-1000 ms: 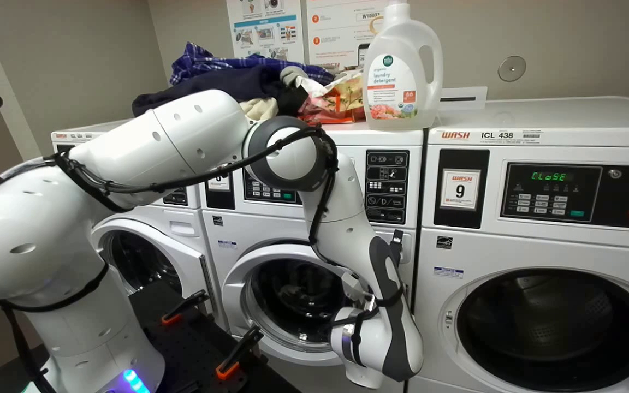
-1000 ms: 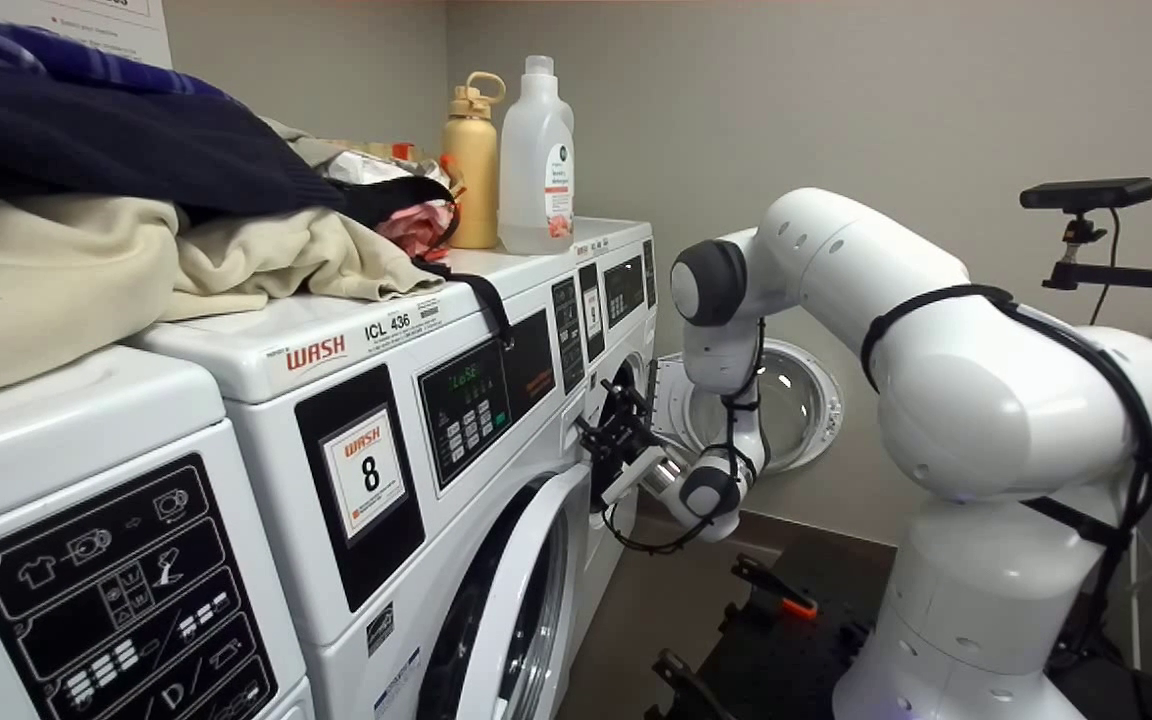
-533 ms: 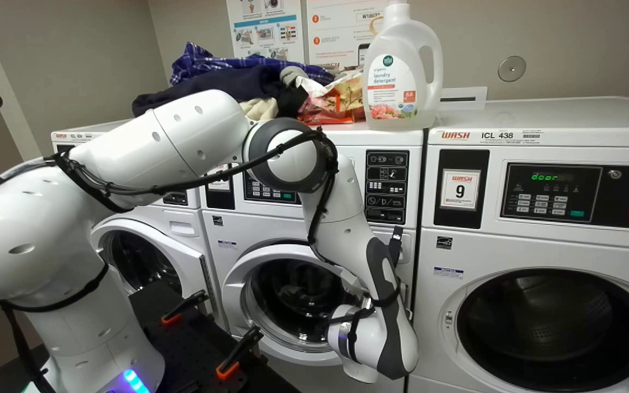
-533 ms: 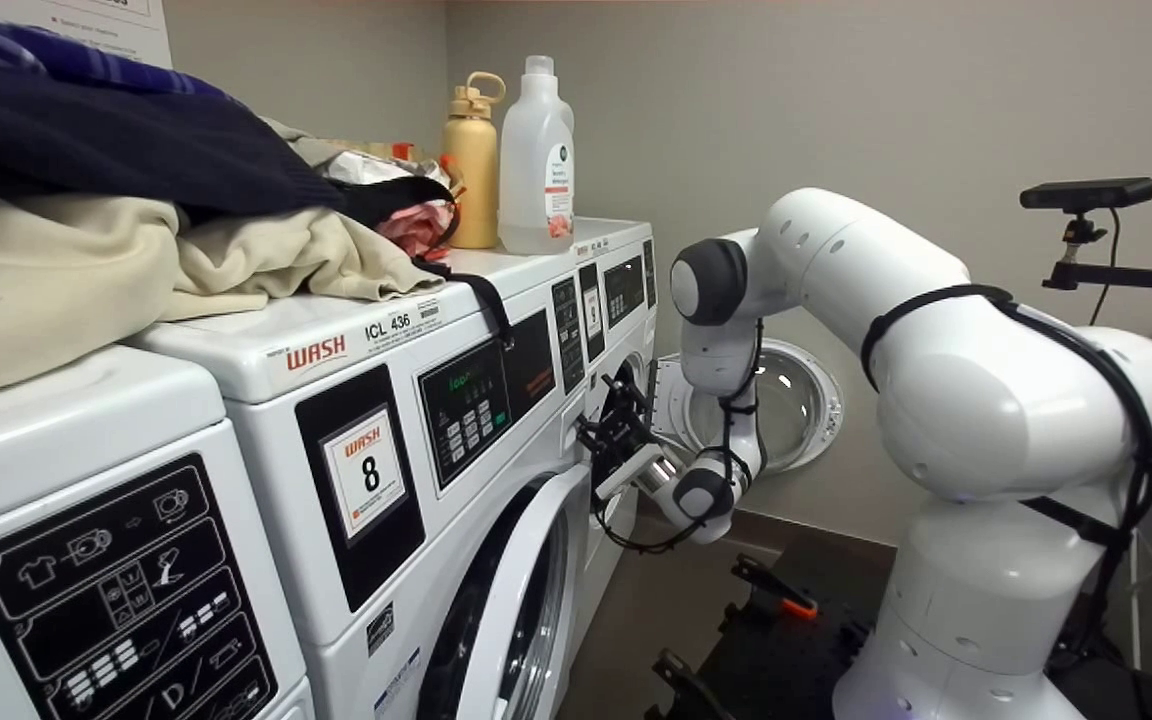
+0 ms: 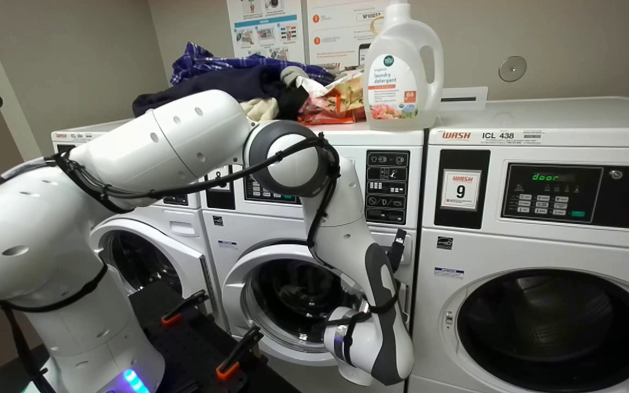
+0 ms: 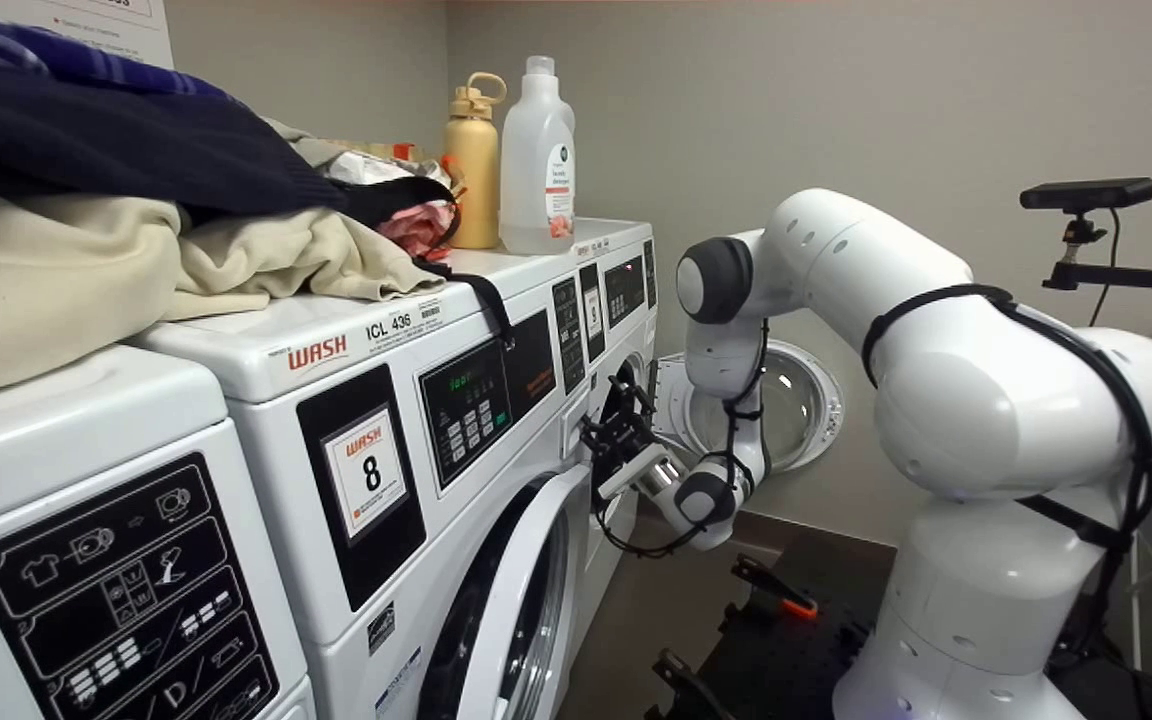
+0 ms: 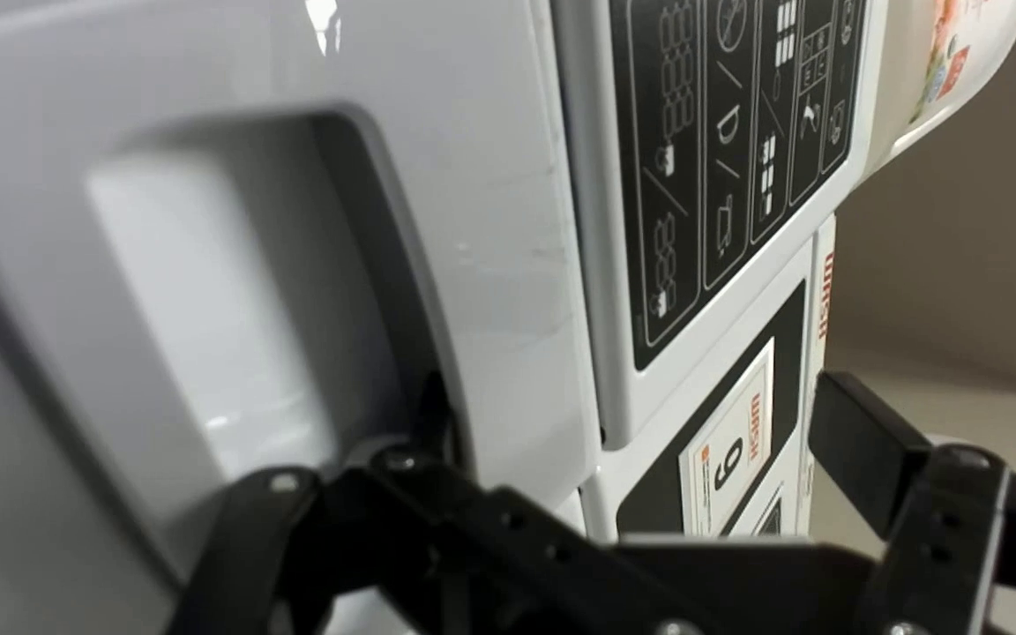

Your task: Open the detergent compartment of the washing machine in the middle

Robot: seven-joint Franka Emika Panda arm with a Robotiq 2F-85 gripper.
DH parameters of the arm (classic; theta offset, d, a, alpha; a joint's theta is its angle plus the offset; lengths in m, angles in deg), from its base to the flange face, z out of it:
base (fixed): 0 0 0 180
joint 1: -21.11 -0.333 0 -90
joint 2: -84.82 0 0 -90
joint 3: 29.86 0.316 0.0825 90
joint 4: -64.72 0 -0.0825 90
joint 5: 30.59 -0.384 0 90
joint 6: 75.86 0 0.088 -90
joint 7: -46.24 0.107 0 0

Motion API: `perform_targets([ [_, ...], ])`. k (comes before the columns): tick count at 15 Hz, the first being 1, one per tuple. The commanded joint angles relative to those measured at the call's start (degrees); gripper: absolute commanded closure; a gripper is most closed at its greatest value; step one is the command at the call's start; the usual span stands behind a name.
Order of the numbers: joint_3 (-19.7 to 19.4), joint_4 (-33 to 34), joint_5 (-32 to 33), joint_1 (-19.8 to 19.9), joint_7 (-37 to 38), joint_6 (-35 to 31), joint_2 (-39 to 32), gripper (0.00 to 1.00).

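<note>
The white middle washing machine [image 5: 282,226] has an "8" card and a grey-rimmed round door that stands ajar. It also shows in an exterior view [image 6: 341,620]. Its detergent compartment [image 7: 508,265] has a deep recessed handle [image 7: 199,265] in the wrist view; the arm partly covers it in an exterior view [image 5: 408,248]. My gripper [image 7: 649,423] is open, with its jaws wide apart. One of its fingers [image 7: 433,410] reaches into the end of the recess by its rim; contact cannot be told. The other finger stands outside. The gripper shows at the machine front [image 6: 616,410].
The washer with the "9" card [image 5: 459,189] stands beside it. Its glass door [image 6: 806,400] hangs open near the arm. A detergent bottle [image 5: 396,71] and clothes [image 5: 238,82] lie on top. Clamps [image 5: 241,349] stick up from the black base table [image 5: 205,349].
The wrist has shifted slightly to the left in an exterior view, while the gripper stays at the compartment. The middle machine's display has visibly changed. The display on the "9" washer changed from "close" to "door".
</note>
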Motion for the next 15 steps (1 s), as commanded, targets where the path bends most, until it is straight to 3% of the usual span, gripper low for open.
perform_targets([
  [1,1.0,-2.7,-1.1,3.3,3.5,2.8,2.1,0.00],
  [15,-3.3,-8.4,-2.4,8.1,9.9,8.9,3.2,0.00],
])
